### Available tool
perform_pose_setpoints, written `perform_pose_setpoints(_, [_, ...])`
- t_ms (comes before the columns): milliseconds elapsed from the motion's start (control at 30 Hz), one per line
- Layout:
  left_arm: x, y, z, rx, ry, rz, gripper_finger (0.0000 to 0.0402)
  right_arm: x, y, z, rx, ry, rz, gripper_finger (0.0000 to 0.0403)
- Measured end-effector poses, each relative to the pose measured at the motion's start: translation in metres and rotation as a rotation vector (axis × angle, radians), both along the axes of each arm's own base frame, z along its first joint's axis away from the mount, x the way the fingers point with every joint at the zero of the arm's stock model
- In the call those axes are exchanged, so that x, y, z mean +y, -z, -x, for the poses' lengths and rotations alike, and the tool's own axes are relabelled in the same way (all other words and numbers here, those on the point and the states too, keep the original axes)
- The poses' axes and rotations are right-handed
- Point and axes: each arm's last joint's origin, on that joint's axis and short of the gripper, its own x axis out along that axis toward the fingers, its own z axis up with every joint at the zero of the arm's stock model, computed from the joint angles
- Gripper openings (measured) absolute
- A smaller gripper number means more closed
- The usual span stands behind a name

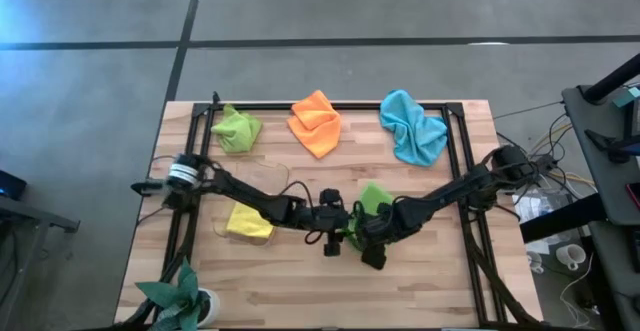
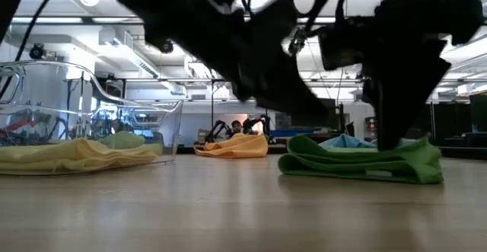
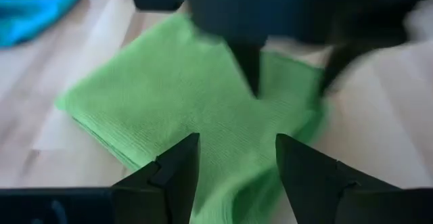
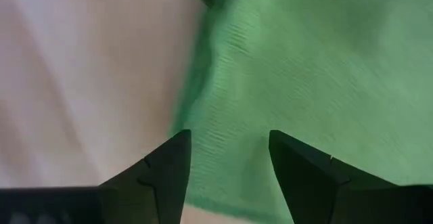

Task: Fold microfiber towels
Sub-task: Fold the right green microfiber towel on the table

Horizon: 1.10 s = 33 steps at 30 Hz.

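The darker green towel [image 1: 375, 199] lies folded in several layers at the table's middle [image 2: 358, 161]. My left gripper [image 3: 237, 163] comes in from the left, slanting down, open, its fingers just short of the towel's near part. My right gripper [image 4: 230, 156] points down, open, over the towel's edge; the left wrist view shows its fingers [image 3: 252, 82] above the towel's top. The lime green towel [image 1: 235, 129], the orange towel [image 1: 316, 121] and the light blue towel [image 1: 412, 126] lie crumpled along the far edge. The yellow towel [image 1: 250, 221] lies in a clear container. My right gripper stands with open fingers at the top face of the green towel [image 3: 270, 109], coming from above. I cannot tell whether the fingertips touch the cloth or hover just over it. My left gripper touches nothing that I can see.
The clear plastic container [image 2: 91, 115] with the yellow towel stands left of the middle. A potted plant [image 1: 180, 296] sits at the near left corner. A black frame [image 1: 460, 161] runs around the table. Bare wood shows along the near edge [image 1: 420, 291].
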Motion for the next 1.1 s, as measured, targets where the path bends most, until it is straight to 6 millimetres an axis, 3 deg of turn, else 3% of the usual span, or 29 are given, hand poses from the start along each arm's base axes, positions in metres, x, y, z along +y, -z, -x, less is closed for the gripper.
perform_pose_setpoints(100, [-0.001,0.019,-0.004,0.021,-0.008,0.008,0.0178,0.006,-0.001,-0.009,-0.127,-0.041,-0.091,0.0196])
perform_pose_setpoints(167, [-0.001,0.026,-0.004,0.045,-0.004,0.005,0.0178,0.006,-0.001,-0.007,-0.098,-0.057,-0.099,0.0196])
perform_pose_setpoints(400, [-0.001,0.036,0.002,0.146,0.012,-0.017,0.0178,-0.006,-0.018,0.009,0.065,-0.019,0.12,0.0196])
perform_pose_setpoints(533, [-0.002,0.034,0.004,0.168,0.041,-0.001,0.0178,-0.007,-0.007,0.009,0.087,-0.011,0.147,0.0196])
perform_pose_setpoints(667, [-0.002,0.034,0.005,0.172,0.054,-0.001,0.0178,0.004,0.013,-0.005,0.018,-0.05,0.057,0.0196])
perform_pose_setpoints(833, [-0.002,0.034,0.006,0.189,0.069,-0.017,0.0178,0.012,0.022,-0.012,-0.014,-0.089,0.026,0.0196])
perform_pose_setpoints(967, [-0.001,0.03,0.01,0.218,0.074,-0.027,0.0178,0.009,0.015,-0.005,0.024,-0.085,0.036,0.0196])
perform_pose_setpoints(1100, [0.001,0.015,0.018,0.258,0.096,-0.062,0.0178,0.005,-0.013,0.003,-0.021,-0.074,0.038,0.0196])
